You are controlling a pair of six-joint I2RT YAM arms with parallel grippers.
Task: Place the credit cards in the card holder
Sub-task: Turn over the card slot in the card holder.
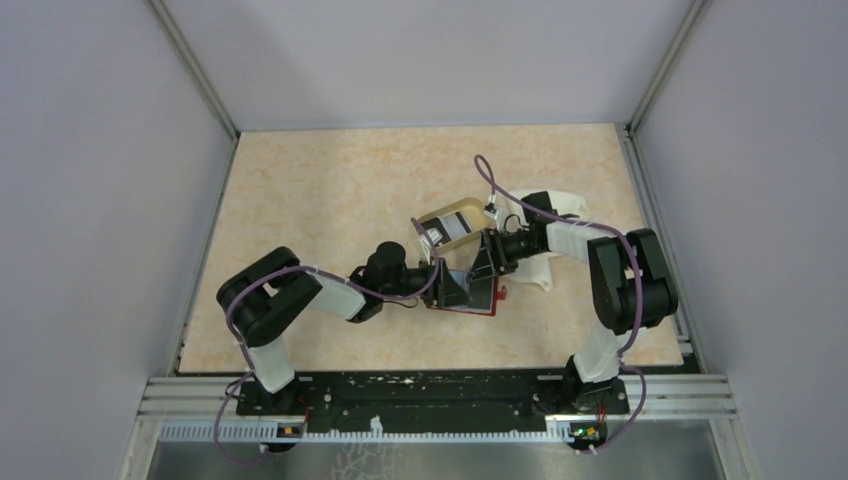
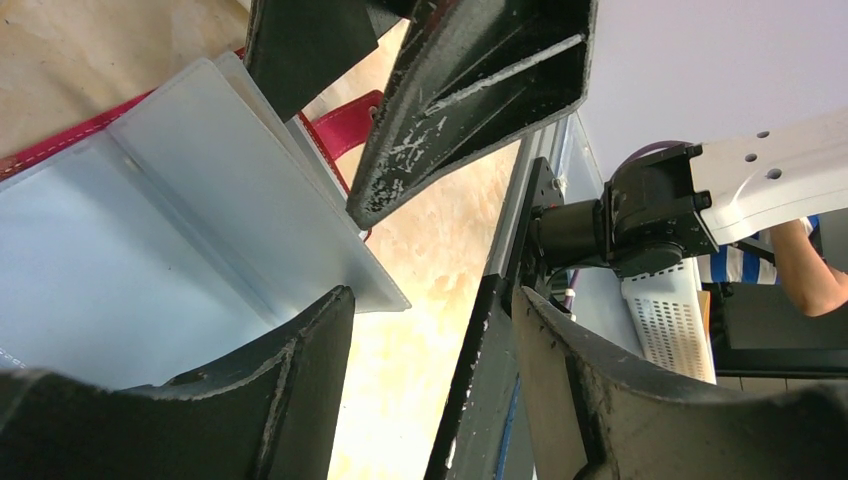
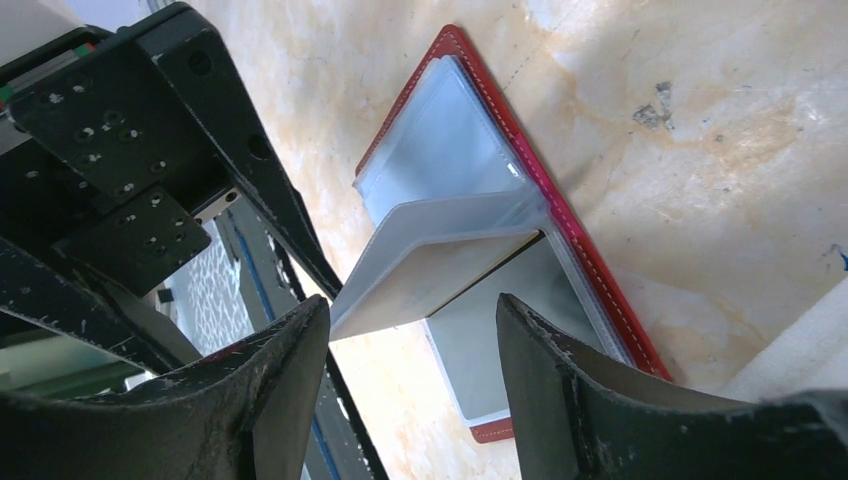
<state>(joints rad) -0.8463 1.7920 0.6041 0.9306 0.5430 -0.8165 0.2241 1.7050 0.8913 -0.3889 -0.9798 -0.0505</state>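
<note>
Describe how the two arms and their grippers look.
The left arm and right arm have white links, black joints and a looping purple cable each. The left gripper and right gripper carry broad black wedge-shaped fingers, scuffed whitish along their edges.

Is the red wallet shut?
No, the red wallet lies spread open on the table, with its clear inner sleeves showing.

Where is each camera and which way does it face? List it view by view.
Top external: above and behind, looking down on the table; the left arm and right arm show.
Left wrist: on the left arm, looking past the left gripper at the card holder.
Right wrist: likewise past the right gripper.
All three share the card holder.
</note>
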